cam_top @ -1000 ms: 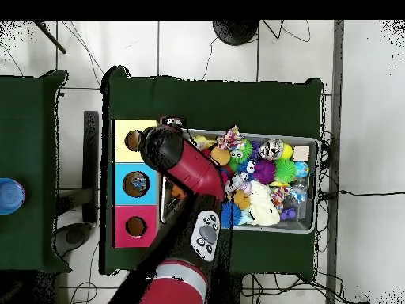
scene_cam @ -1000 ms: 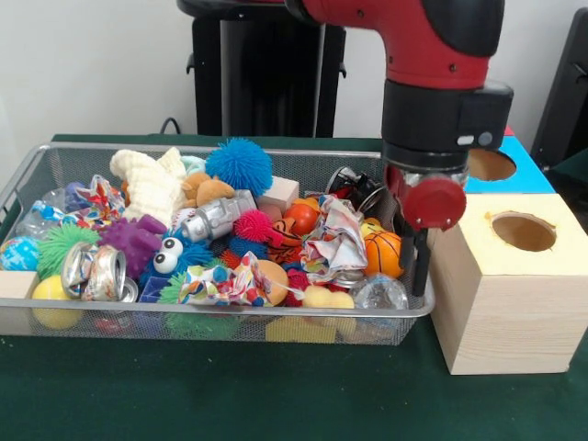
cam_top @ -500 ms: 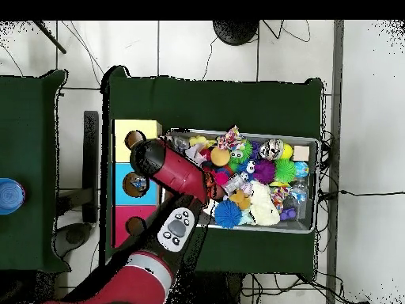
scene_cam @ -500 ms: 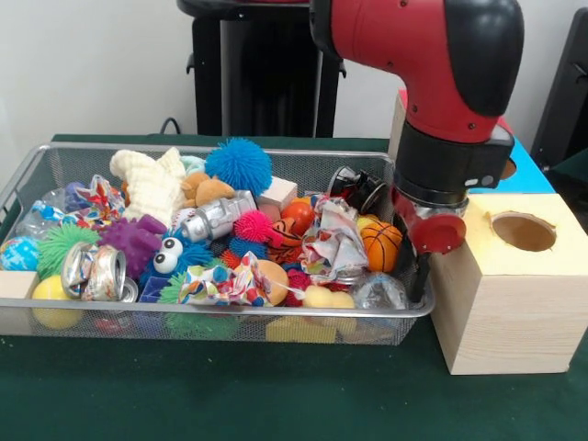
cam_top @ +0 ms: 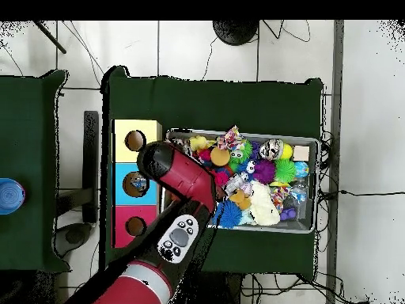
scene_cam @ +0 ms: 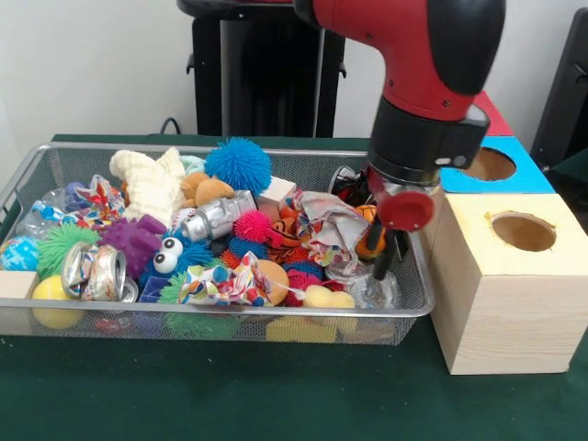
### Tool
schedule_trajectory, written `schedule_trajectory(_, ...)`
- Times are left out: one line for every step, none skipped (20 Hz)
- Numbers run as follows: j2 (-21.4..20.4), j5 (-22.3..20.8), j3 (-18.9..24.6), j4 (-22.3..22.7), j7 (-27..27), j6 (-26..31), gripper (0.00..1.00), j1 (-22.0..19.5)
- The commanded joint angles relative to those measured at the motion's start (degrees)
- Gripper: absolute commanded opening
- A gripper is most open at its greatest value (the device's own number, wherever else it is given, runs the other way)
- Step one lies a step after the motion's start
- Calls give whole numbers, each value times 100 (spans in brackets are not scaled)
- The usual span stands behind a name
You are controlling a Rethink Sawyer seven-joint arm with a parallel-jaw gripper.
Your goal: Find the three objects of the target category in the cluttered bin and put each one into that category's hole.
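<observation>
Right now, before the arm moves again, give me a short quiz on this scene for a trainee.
1. True or false: in the front view, the gripper hangs inside the bin, at its right end.
2. In the front view, the top of the holed box nearest the camera is: A red, B yellow, C blue.
3. Fill in: in the front view, the blue spiky ball sits by the bin's ___ wall (near or far).
Key: 1 true; 2 B; 3 far.
</observation>
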Motion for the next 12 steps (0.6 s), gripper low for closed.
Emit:
schedule_trajectory(-37,380,509,779,1491,-592,100,-324)
schedule_trajectory(-112,503,710,855,1460,-813,100,-416)
schedule_trajectory(-218,620,983,964,1353,-1061,100,-552)
schedule_trajectory(-287,666,1134,1028,1275,-1221,100,-640)
schedule_trajectory(-356,712,1285,1093,1197,-1382,100,-728)
schedule_trajectory(-414,738,1414,1138,1145,-1509,100,-803)
schedule_trajectory(-439,730,1457,1155,1123,-1566,100,-830)
schedule_trajectory(-449,729,1500,1161,1107,-1574,100,-856)
schedule_trajectory(-482,727,1650,1209,1053,-1671,100,-943)
schedule_trajectory(-501,720,1766,1236,1019,-1723,100,-1009)
schedule_trajectory(-446,706,1736,1169,1045,-1631,100,-980)
schedule_trajectory(-431,673,1761,1145,1016,-1557,100,-992)
